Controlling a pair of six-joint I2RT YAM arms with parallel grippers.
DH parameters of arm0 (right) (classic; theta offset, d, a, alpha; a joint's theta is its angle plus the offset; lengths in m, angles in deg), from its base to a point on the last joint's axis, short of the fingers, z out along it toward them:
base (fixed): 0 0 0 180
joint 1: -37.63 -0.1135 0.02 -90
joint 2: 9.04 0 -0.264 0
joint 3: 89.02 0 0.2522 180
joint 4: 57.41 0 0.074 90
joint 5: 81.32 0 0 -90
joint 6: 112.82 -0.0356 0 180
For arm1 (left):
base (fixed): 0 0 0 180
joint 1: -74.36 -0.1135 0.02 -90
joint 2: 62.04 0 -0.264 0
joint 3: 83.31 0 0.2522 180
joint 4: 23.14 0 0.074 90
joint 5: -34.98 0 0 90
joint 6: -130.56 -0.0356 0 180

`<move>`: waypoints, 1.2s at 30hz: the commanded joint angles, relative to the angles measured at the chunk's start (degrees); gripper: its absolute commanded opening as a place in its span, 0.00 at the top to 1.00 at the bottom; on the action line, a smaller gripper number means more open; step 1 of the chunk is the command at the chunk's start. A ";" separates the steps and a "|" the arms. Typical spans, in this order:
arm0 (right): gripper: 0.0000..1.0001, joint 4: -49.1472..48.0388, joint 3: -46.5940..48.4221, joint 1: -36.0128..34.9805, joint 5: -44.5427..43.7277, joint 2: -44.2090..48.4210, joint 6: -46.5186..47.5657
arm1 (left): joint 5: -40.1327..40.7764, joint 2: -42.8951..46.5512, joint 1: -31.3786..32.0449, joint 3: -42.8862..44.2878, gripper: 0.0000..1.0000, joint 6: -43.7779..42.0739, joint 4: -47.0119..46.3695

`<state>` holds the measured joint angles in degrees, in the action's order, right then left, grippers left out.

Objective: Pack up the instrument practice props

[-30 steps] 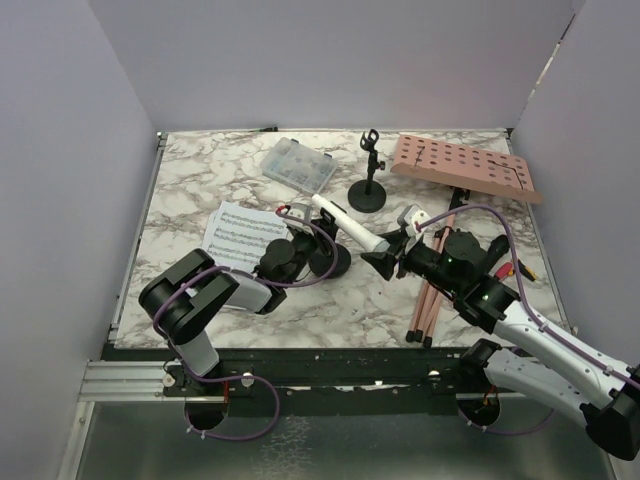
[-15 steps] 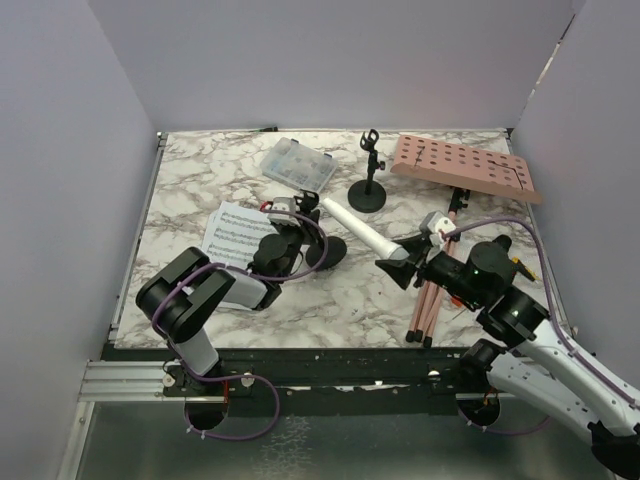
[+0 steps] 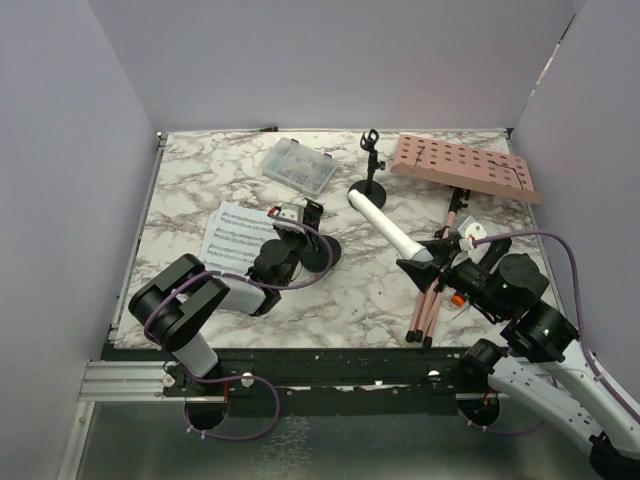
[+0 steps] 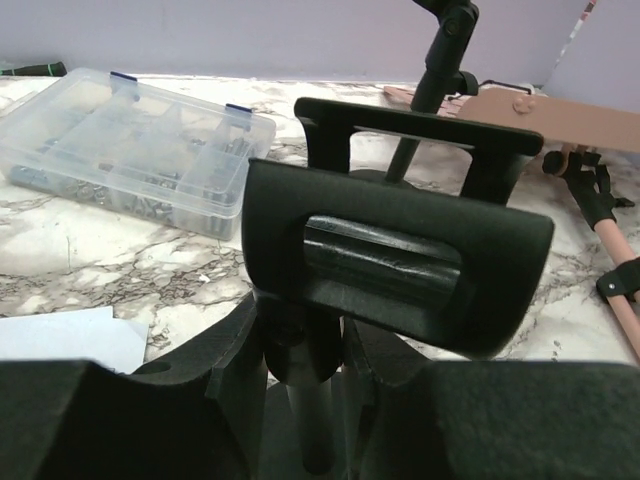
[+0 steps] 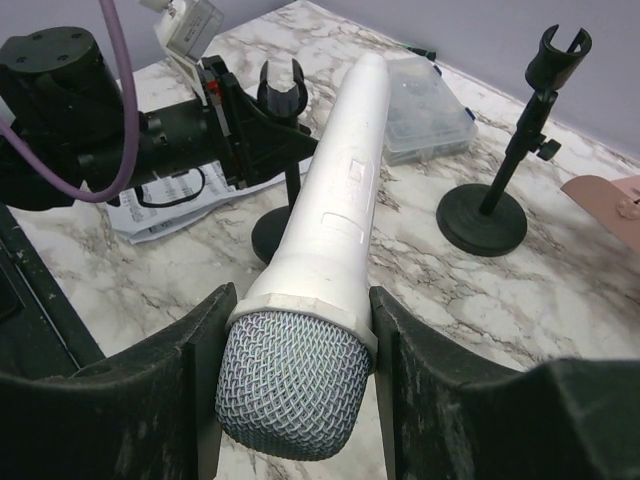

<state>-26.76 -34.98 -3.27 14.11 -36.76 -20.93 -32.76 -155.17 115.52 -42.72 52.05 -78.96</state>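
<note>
My right gripper (image 3: 422, 264) (image 5: 295, 370) is shut on the mesh head of the white microphone (image 3: 385, 225) (image 5: 340, 200), which hangs above the table with its body pointing up-left. My left gripper (image 3: 308, 222) (image 4: 320, 370) is shut on the thin stem of a black round-based mic holder (image 3: 322, 258) (image 4: 400, 260), whose empty clip stands just beyond the fingers. A second mic holder (image 3: 368, 192) (image 5: 485, 215) stands upright further back. The pink perforated board (image 3: 465, 168) lies at the back right, with its pink tripod legs (image 3: 432, 298) beside my right arm. Sheet-music pages (image 3: 235, 235) lie left of my left gripper.
A clear plastic compartment box (image 3: 298, 165) (image 4: 130, 140) sits at the back, left of the second holder. White walls close the table on the left, back and right. My right arm's purple cable runs off to the right along the arm.
My right gripper has carried the white microphone rightwards and up, away from the held holder's clip. The left gripper stays on the holder stem and has shifted slightly to the left.
</note>
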 commanded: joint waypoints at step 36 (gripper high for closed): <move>1.00 5.70 9.28 -0.23 3.30 -4.17 -5.48 | -13.12 39.39 2.58 -3.20 0.21 -25.07 36.63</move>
<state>-22.85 -28.86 -3.27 14.79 -40.52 -25.37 -41.83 -124.28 117.95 -48.68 35.46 -56.01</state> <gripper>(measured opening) 0.519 0.787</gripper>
